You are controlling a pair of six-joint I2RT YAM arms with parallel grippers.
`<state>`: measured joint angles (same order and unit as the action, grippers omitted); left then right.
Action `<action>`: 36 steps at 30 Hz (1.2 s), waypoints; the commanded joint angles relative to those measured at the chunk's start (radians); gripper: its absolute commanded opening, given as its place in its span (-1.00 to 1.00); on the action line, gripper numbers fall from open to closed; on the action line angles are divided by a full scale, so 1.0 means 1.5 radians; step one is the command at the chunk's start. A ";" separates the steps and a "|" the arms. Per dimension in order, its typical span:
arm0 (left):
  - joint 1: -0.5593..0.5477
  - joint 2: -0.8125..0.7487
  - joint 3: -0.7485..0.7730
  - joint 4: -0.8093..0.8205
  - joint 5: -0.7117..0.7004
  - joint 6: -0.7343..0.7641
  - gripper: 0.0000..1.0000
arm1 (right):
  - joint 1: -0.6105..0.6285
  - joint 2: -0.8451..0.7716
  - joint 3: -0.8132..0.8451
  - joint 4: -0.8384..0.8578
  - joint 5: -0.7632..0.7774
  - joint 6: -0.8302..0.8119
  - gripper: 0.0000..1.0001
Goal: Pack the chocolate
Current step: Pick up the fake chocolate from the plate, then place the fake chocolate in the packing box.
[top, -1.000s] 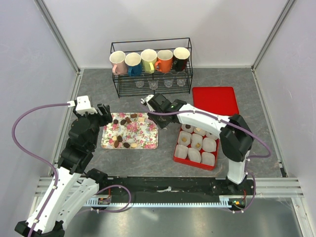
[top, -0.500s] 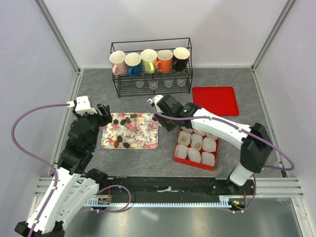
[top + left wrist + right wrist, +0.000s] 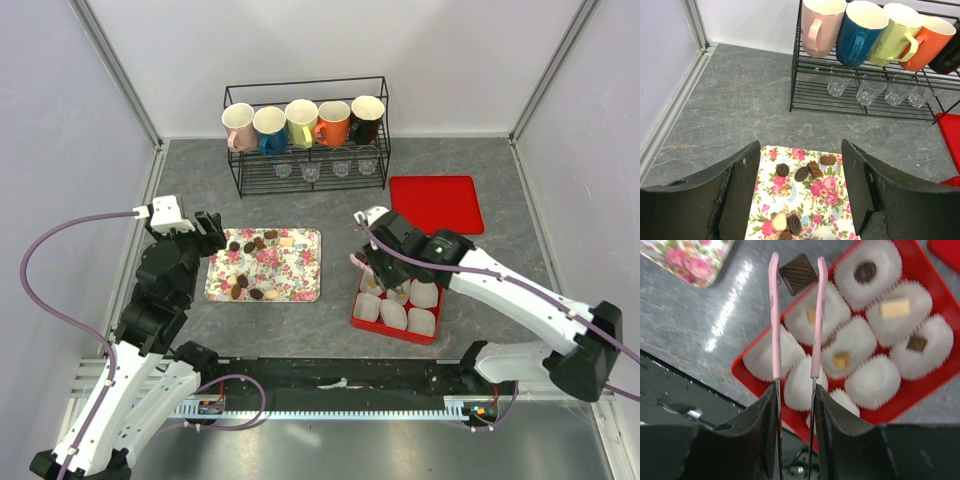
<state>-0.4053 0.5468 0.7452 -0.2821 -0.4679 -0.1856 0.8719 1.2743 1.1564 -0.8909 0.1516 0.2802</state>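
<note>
Several chocolates (image 3: 250, 243) lie on the floral tray (image 3: 300, 275), some dark and some cream (image 3: 801, 173). My left gripper (image 3: 210, 235) hangs open over the tray's left end, its jaws (image 3: 800, 195) empty and wide apart. My right gripper (image 3: 385, 245) is shut on pink tweezers (image 3: 774, 315). The tweezer tips pinch a square dark chocolate (image 3: 798, 273) above the red box (image 3: 360, 318), near its far left corner. White paper cups fill the box; several hold a chocolate (image 3: 894, 307), others are empty (image 3: 875, 382).
A black wire rack (image 3: 305, 135) with mugs and small glasses stands at the back. A flat red lid (image 3: 435, 203) lies behind the box. Aluminium rails and walls close in both sides of the grey table.
My right arm has swung from the tray's far right corner across to above the red box, carrying the chocolate in the tweezers. The left arm has not moved.
</note>
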 commanded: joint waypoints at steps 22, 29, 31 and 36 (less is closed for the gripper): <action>0.002 -0.010 -0.002 0.013 0.004 -0.016 0.45 | -0.105 -0.112 -0.129 -0.216 0.039 0.156 -0.72; 0.002 -0.011 -0.004 0.012 0.002 -0.015 0.45 | -0.132 -0.104 -0.162 -0.174 0.024 0.138 -0.71; 0.002 -0.011 -0.004 0.012 0.002 -0.016 0.45 | -0.140 -0.109 -0.169 -0.171 0.029 0.139 -0.70; 0.003 -0.010 -0.004 0.013 0.003 -0.016 0.45 | -0.159 -0.118 -0.184 -0.157 0.028 0.136 -0.64</action>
<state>-0.4053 0.5354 0.7452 -0.2825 -0.4675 -0.1856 0.6518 1.1156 0.8955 -1.1595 0.1890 0.4927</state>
